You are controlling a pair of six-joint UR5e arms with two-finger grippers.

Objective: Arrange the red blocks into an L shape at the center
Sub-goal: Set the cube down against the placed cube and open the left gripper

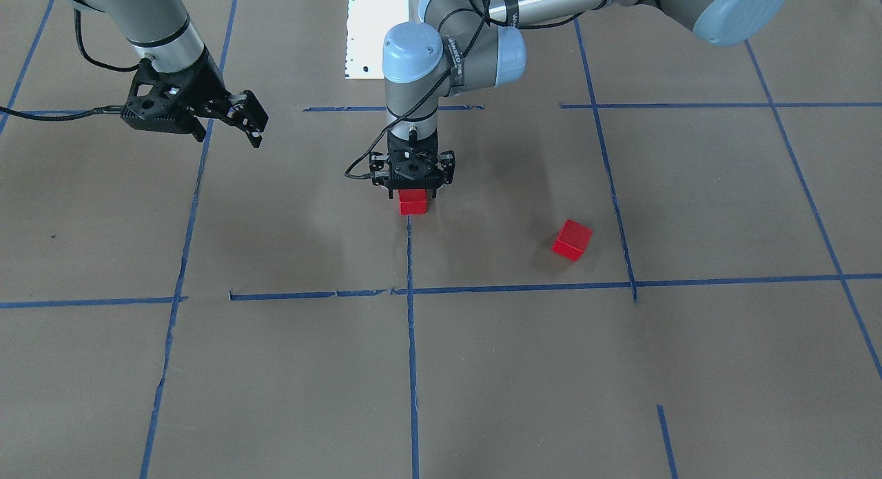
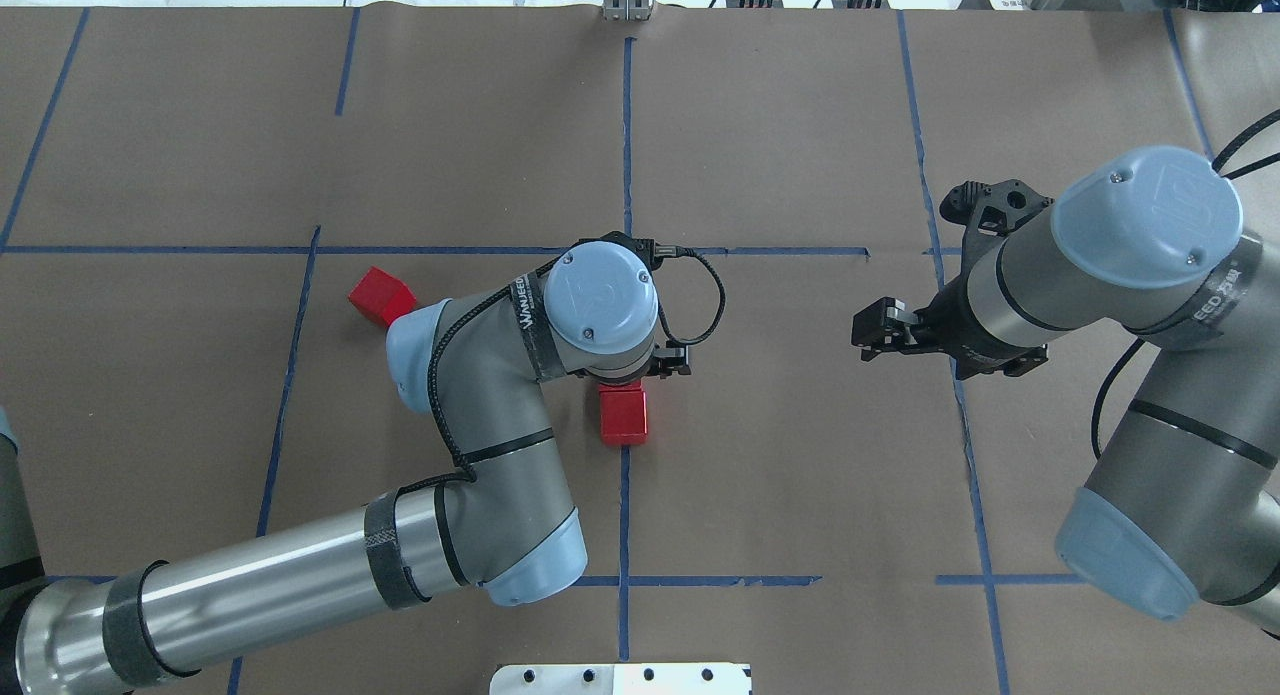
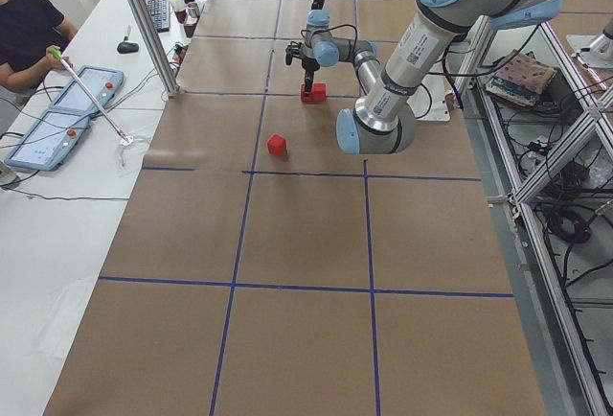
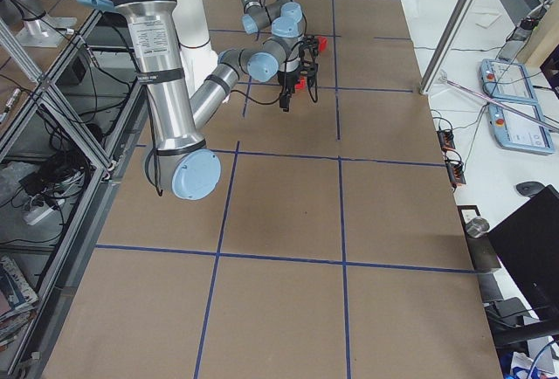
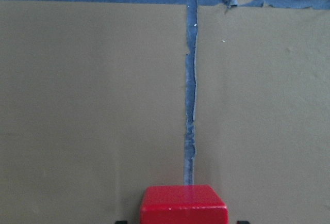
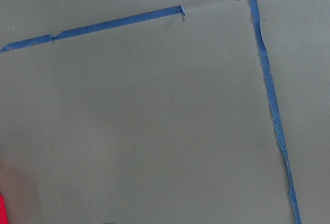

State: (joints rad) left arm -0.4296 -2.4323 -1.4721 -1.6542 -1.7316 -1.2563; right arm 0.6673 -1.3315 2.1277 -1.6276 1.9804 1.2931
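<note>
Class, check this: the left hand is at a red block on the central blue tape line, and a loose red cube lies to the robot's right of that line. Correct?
No: the overhead exterior view shows the loose red cube to the robot's left of the blue tape line. The left hand at the red block is right.

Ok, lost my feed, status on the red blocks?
Left gripper over red block at centre, grip unclear. Right gripper open, empty, aside. Loose block same cell, nothing between.

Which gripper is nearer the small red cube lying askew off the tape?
Left. The left gripper is mid-cell over the tape line; the askew red cube lies to one side, the right gripper at the opposite edge.
</note>
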